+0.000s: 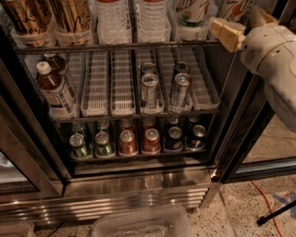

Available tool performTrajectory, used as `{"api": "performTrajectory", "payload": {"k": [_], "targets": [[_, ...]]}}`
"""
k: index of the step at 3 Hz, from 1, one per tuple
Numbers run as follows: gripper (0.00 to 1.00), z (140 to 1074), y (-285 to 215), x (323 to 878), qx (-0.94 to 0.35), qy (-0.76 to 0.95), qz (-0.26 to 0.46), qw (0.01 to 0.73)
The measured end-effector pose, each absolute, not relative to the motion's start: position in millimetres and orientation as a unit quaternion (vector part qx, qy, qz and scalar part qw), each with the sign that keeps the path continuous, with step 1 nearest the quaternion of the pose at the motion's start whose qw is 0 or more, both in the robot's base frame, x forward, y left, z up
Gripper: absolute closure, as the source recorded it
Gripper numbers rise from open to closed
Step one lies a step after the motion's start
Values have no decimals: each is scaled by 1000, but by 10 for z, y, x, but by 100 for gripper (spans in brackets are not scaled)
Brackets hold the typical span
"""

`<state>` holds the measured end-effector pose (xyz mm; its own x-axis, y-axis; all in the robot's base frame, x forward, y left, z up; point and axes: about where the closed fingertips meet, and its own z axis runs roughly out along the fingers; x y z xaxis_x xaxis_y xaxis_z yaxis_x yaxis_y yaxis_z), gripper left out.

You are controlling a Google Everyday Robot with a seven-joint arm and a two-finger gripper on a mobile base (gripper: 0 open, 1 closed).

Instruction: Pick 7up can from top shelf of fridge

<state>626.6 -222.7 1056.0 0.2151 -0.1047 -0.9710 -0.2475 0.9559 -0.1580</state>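
Observation:
The fridge (138, 185) stands open in front of me, with its steel base panel at the bottom. The top shelf (115, 47) is the wire rack along the top edge of the view. Two white 7up cans with green lettering stand at its right end, one (192, 11) in a clear tray and one (235, 9) further right, partly behind my arm. Only their lower parts show. My gripper (226, 33) is at the upper right, level with the top shelf and right beside these cans, in front of the right-hand one. It holds nothing that I can see.
Tall tan cans (27, 14) and clear bottles (111, 14) fill the top shelf's left. The middle rack holds brown bottles (53, 88) and silver-blue cans (150, 88). The bottom rack holds short green, red and dark cans (134, 141). A clear bin (143, 224) and orange cable (268, 203) lie on the floor.

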Motion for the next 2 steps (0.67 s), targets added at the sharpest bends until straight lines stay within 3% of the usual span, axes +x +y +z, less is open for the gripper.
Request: {"api": "performTrajectory", "payload": {"k": [2], "targets": [[27,10599,-2203,6277,-140,622,53,769]]}}
